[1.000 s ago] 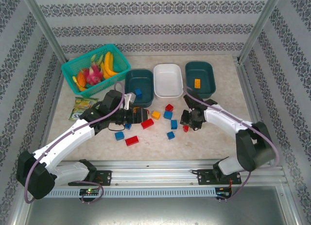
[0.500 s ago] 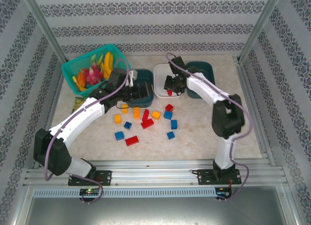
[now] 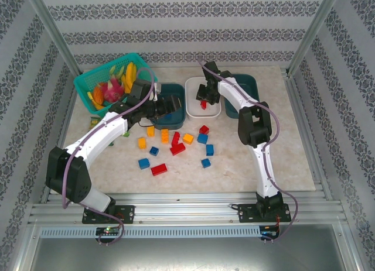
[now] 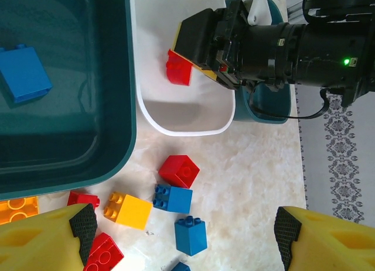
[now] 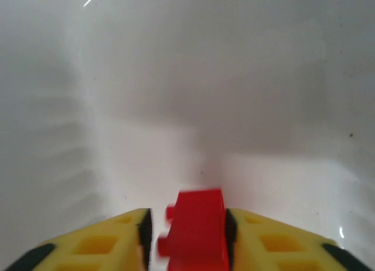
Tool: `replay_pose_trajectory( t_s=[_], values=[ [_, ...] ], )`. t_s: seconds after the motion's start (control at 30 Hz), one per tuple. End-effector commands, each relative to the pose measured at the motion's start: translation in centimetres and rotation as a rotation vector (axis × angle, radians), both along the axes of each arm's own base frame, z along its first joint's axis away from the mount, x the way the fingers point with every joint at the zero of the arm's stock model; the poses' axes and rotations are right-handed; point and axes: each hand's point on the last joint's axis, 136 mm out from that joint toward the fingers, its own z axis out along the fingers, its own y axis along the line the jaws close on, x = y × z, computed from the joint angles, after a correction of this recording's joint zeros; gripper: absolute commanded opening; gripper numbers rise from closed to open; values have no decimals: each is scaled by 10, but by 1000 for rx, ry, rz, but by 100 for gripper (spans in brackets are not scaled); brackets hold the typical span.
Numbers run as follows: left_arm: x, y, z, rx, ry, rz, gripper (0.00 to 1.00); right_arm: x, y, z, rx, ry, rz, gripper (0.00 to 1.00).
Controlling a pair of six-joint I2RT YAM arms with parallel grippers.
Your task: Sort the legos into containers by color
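Releasing red brick point(image 5: 196, 236) in white tray point(image 4: 187, 116): right claw point(image 5: 196, 224) | left claw point(image 4: 184, 224) spread | teal tray point(image 4: 70, 136): blue brick point(image 4: 23, 72)

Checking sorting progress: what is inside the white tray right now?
One red lego, being released by the right gripper inside the white tray. The visible floor is otherwise bare; the patch under the gripper is hidden.

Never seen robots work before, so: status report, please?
Right gripper releasing red lego, in white tray. Left gripper open, empty. Nothing blocking.
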Motion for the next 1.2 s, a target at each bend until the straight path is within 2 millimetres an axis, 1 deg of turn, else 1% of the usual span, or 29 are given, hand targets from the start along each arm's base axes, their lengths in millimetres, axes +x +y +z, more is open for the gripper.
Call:
replay_pose_trajectory(
  t_s=[0.0,0.1,0.17,0.23,0.3,0.4,0.47,0.53,0.6,0.7,0.8,0.83,0.93,1.0,1.07,1.17],
  values=[
    [0,7,16,-6,-27,22,82,-5,7,18,16,1,38,49],
    [-6,10,15,3,-18,26,82,-7,9,51,12,-65,56,55],
    [-11,12,17,5,-14,23,82,-10,7,77,20,-106,59,56],
    [-19,18,15,19,7,34,82,-17,5,106,32,-154,61,56],
    [-30,26,11,52,45,51,82,-29,4,136,46,-211,69,56],
    [-50,40,4,100,93,70,82,-60,8,172,62,-298,121,56],
    [-63,50,-1,130,123,86,82,-87,17,186,79,-359,186,57],
    [-79,60,-6,161,147,98,81,-122,24,195,106,-429,257,57],
    [-93,70,-12,191,173,108,81,-157,27,198,139,-492,309,59],
    [-112,81,-22,219,211,127,81,-209,27,195,189,-574,365,61],
    [-130,90,-34,227,251,144,81,-254,21,181,202,-614,408,64],
    [-135,92,-38,228,263,149,80,-268,16,170,197,-611,420,65],
    [-148,98,-53,238,302,164,80,-299,7,150,195,-623,448,69],
    [-154,99,-63,238,326,166,80,-315,4,138,194,-627,471,72],
    [-161,100,-75,246,366,165,79,-325,3,128,203,-625,485,75],
    [-172,108,-95,295,442,177,77,-333,7,118,210,-602,512,78]
  ],
)
